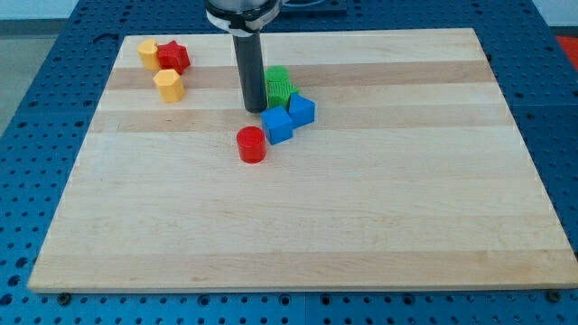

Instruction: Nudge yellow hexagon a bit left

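While my tip (pixel 254 109) sits beside the green block (pixel 278 84), the yellow hexagon (pixel 169 85) waits.
No fingers here, nothing grasped; I should approach its right face, then push gently left.

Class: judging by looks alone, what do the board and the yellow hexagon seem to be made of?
Board: pale wood, matte, with visible grain and plank seams. Yellow hexagon: probably plastic, given its uniform saturated colour and smooth faces, though painted wood cannot be ruled out.

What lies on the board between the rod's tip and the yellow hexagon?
In the camera view, nothing: bare wood separates my tip from the yellow hexagon, which sits towards the view's left of it.
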Robot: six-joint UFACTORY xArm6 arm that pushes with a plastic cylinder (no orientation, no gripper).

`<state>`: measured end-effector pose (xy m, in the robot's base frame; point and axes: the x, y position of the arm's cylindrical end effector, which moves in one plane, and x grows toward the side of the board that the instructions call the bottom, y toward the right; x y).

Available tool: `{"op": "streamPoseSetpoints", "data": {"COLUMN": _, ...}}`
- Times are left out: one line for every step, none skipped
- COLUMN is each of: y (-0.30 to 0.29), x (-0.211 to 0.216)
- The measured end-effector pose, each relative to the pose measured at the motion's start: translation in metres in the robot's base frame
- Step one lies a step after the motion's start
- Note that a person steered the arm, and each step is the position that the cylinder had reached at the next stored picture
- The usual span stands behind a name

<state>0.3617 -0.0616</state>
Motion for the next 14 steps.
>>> {"op": "streamPoseSetpoints", "data": {"y": 0.01, "x": 0.0}}
{"op": "streamPoseSetpoints", "data": {"y": 0.011, "x": 0.0}}
{"op": "streamPoseSetpoints", "data": {"y": -0.004, "x": 0.0}}
{"op": "streamPoseSetpoints", "data": {"y": -0.01, "x": 0.0}}
{"op": "streamPoseSetpoints", "data": {"y": -0.034, "x": -0.008}}
{"op": "streamPoseSetpoints", "data": {"y": -0.042, "x": -0.017}}
{"op": "streamPoseSetpoints", "data": {"y": -0.051, "x": -0.02}}
{"op": "streamPoseSetpoints", "data": {"y": -0.054, "x": -0.02}}
{"op": "streamPoseSetpoints", "data": {"y": -0.055, "x": -0.02}}
{"op": "streamPoseSetpoints", "data": {"y": -0.055, "x": -0.02}}
{"op": "streamPoseSetpoints", "data": {"y": -0.055, "x": -0.027}}
{"op": "streamPoseSetpoints", "data": {"y": -0.06, "x": -0.042}}
{"op": "streamPoseSetpoints", "data": {"y": -0.075, "x": -0.049}}
{"op": "streamPoseSetpoints", "data": {"y": -0.089, "x": -0.059}}
